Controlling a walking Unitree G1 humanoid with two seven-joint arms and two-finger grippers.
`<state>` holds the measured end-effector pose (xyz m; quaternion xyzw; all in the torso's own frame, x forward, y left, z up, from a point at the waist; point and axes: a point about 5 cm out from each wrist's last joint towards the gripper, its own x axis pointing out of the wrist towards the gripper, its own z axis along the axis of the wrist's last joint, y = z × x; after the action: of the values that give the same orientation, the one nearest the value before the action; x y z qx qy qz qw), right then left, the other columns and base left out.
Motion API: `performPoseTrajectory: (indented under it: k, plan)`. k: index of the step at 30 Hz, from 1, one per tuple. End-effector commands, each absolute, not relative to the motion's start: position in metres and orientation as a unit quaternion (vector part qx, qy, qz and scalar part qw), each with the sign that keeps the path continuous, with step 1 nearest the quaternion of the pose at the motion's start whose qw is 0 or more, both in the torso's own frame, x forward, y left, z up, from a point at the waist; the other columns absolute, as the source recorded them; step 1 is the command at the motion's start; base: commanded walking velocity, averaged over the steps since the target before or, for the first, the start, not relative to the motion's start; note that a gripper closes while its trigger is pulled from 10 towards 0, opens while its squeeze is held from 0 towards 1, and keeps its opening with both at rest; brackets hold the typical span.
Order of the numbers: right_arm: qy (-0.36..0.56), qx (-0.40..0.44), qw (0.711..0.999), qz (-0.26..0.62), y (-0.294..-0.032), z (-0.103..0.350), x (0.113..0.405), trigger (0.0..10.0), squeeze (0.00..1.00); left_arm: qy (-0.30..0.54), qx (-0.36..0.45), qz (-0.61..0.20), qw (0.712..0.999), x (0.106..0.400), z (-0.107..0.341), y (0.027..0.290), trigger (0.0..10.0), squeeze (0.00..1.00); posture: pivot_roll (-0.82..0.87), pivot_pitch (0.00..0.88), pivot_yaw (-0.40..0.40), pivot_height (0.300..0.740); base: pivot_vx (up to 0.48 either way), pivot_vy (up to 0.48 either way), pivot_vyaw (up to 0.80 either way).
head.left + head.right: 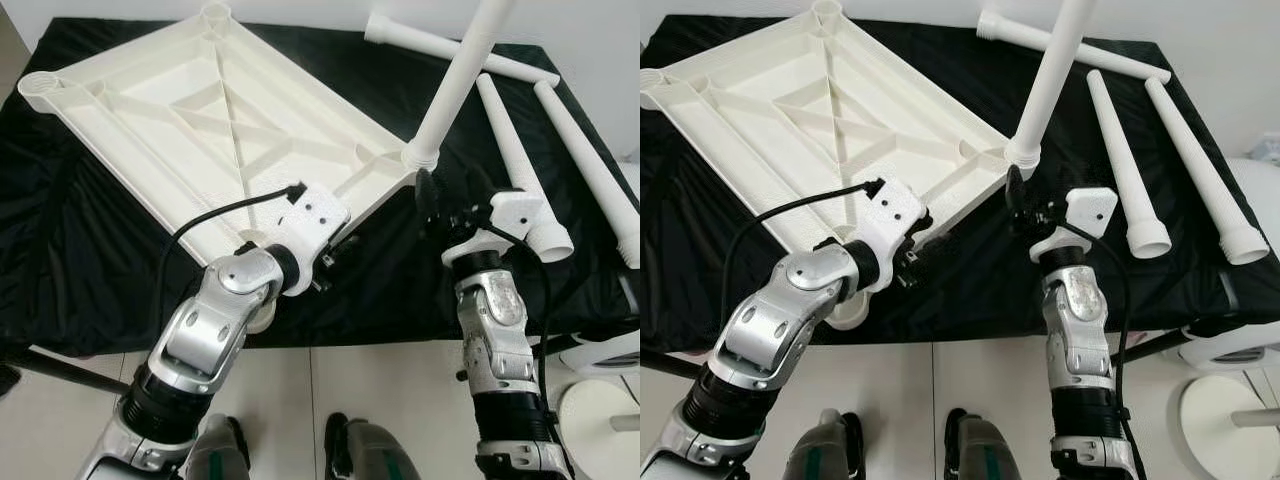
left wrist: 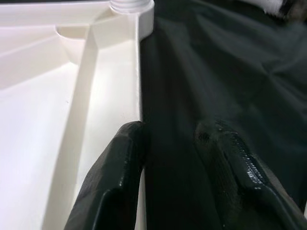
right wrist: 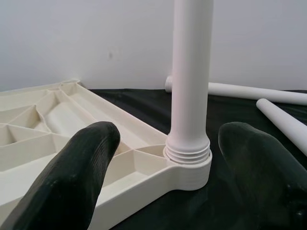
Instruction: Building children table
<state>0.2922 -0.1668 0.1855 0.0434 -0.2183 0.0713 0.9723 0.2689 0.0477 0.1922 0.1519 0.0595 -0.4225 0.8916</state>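
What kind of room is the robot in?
Probably a plain indoor work spot, maybe in a home: a table under black cloth against a white wall, pale floor tiles, table parts laid out for building.

This looks like a plain indoor room, home-like or a test space; I can't tell which. A bare white wall (image 3: 96, 38) stands behind, and pale floor tiles (image 1: 380, 390) with thin seams lie underfoot. A black cloth (image 1: 90, 250) covers the tabletop, its folds hanging over the near edge. At the right sits a round white base (image 1: 600, 410) of some stand or appliance.
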Motion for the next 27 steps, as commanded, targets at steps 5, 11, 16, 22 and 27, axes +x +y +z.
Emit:
performPoseTrajectory:
  k: [5, 11, 16, 22, 27]
  plan:
    - [-0.207, 0.044, 0.975, 0.061, -0.169, 0.189, 0.281, 10.0, 0.00, 0.128, 0.171, -0.431, 0.877, 0.269, 0.168, 0.057, 10.0, 0.00, 0.01, 0.145, -0.058, 0.740, 0.000, 0.000, 0.00]
    - [-0.201, 0.043, 0.977, 0.062, -0.170, 0.191, 0.279, 10.0, 0.00, 0.146, 0.174, -0.409, 0.884, 0.271, 0.163, 0.066, 10.0, 0.00, 0.01, 0.146, -0.062, 0.740, 0.000, 0.000, 0.00]
    - [-0.198, 0.043, 0.977, 0.063, -0.170, 0.194, 0.279, 10.0, 0.00, 0.143, 0.169, -0.388, 0.895, 0.274, 0.164, 0.071, 10.0, 0.00, 0.02, 0.145, -0.068, 0.740, 0.000, 0.000, 0.00]
    - [-0.194, 0.044, 0.978, 0.065, -0.168, 0.196, 0.280, 10.0, 0.00, 0.146, 0.162, -0.369, 0.904, 0.278, 0.166, 0.074, 10.0, 0.00, 0.02, 0.144, -0.069, 0.740, 0.000, 0.000, 0.00]
    - [-0.192, 0.047, 0.978, 0.065, -0.167, 0.198, 0.279, 10.0, 0.00, 0.187, 0.158, -0.329, 0.912, 0.287, 0.153, 0.076, 10.0, 0.00, 0.01, 0.143, -0.062, 0.740, 0.000, 0.000, 0.00]
